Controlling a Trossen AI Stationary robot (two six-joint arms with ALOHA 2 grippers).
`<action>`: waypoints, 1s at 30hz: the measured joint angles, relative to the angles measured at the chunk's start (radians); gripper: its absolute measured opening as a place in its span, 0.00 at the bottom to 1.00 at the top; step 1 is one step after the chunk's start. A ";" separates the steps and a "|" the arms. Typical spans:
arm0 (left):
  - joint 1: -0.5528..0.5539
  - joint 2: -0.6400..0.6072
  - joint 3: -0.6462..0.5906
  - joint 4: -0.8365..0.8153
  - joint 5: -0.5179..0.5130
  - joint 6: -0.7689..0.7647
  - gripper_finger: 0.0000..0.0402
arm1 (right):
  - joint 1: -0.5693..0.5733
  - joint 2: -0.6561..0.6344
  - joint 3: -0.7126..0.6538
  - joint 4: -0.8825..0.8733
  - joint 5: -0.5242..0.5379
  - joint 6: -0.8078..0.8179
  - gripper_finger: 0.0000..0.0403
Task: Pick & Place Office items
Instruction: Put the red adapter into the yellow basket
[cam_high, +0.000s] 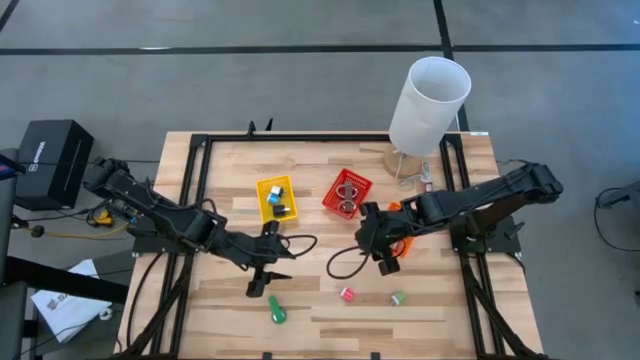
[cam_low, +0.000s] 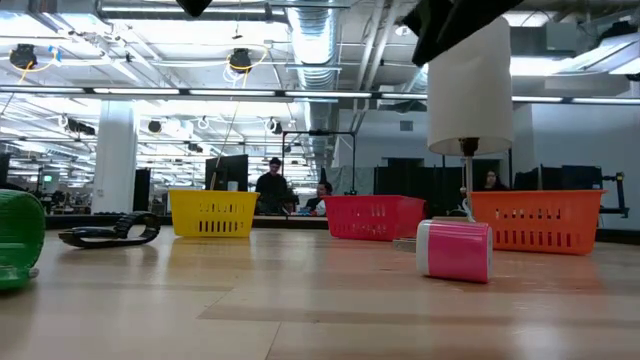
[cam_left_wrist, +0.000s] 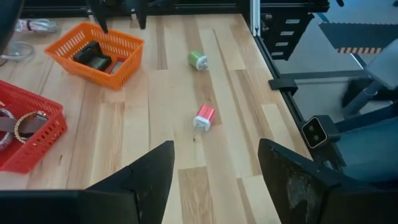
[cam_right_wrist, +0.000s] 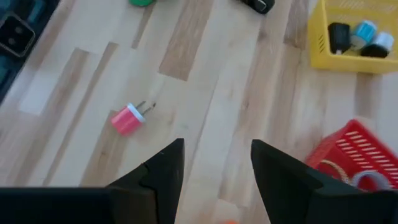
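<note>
Three small items lie loose near the table's near edge: a pink-red plug (cam_high: 347, 294) (cam_left_wrist: 204, 117) (cam_right_wrist: 129, 118) (cam_low: 455, 250) on its side, a green-and-white plug (cam_high: 398, 298) (cam_left_wrist: 198, 60), and a green piece (cam_high: 277, 310) (cam_low: 15, 240). My left gripper (cam_high: 262, 280) (cam_left_wrist: 214, 149) hovers open above the table, just beyond the green piece and left of the pink plug. My right gripper (cam_high: 385, 262) (cam_right_wrist: 217, 146) is open too, above the table just beyond the two plugs. Neither touches anything.
The yellow bin (cam_high: 277, 198) (cam_right_wrist: 354, 37) holds black and blue pieces. Metal rings lie in the red bin (cam_high: 347, 192) (cam_left_wrist: 28, 130). The orange bin (cam_left_wrist: 96, 53), with dark items in it, sits partly under my right arm. A tall white cylinder (cam_high: 428, 105) stands at the far right.
</note>
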 joint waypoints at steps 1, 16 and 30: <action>-0.002 0.000 0.000 0.000 -0.001 0.000 0.56 | 0.000 -0.003 -0.018 0.023 -0.006 0.016 0.44; -0.005 0.000 0.000 0.002 -0.087 0.000 0.56 | 0.070 0.007 -0.168 0.186 -0.013 0.429 0.44; -0.005 0.000 0.000 0.003 -0.120 0.000 0.56 | 0.210 0.029 -0.168 0.211 0.321 0.744 0.44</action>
